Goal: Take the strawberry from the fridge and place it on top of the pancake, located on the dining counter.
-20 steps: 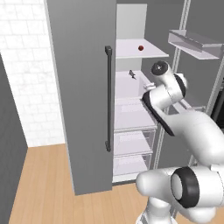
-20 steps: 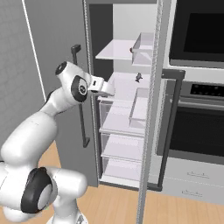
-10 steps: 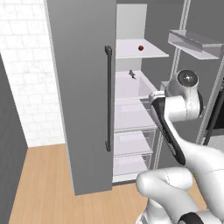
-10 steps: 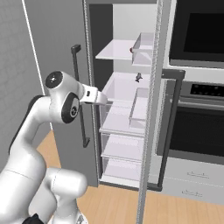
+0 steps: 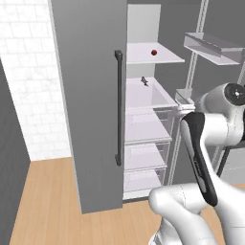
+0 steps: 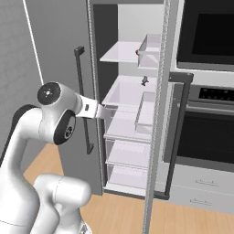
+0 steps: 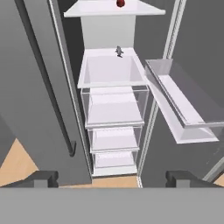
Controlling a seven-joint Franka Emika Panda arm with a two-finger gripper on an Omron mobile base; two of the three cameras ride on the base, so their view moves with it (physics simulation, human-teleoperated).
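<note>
So we're parked in front of the fridge [image 5: 91, 95] with 1 door swung open and the other shut – the shut one carries a long dark bar handle [image 5: 117, 107] running top to bottom. In the hand view our gripper [image 7: 111, 178] shows its 2 dark fingertips [image 7: 43, 178] far apart at the bottom edge, spread as wide as they go, with nothing between them. It's holding nothing.

The strawberry [image 5: 154, 52] sits on the top white shelf [image 5: 143, 56] inside the fridge, toward the back. From the left base view it's up at about 1 o'clock from the handle; in the hand view it's at 12 o'clock, right at the top edge, well apart from the fingertips. In the right base view we can just catch a bit of red behind the edge of the door bin.

1 shelf down there's a small dark grey object [image 5: 144, 81] – too tiny for us to tell what it is. Below that come the clear drawers [image 7: 114, 107], stacked down to the bottom.

The open door [image 7: 183, 65] has a clear bin [image 7: 179, 105] hanging on its inner side. In the right base view a black oven [image 6: 205, 82] sits at 3 o'clock of the fridge, and the floor [image 5: 48, 201] is light wood.
</note>
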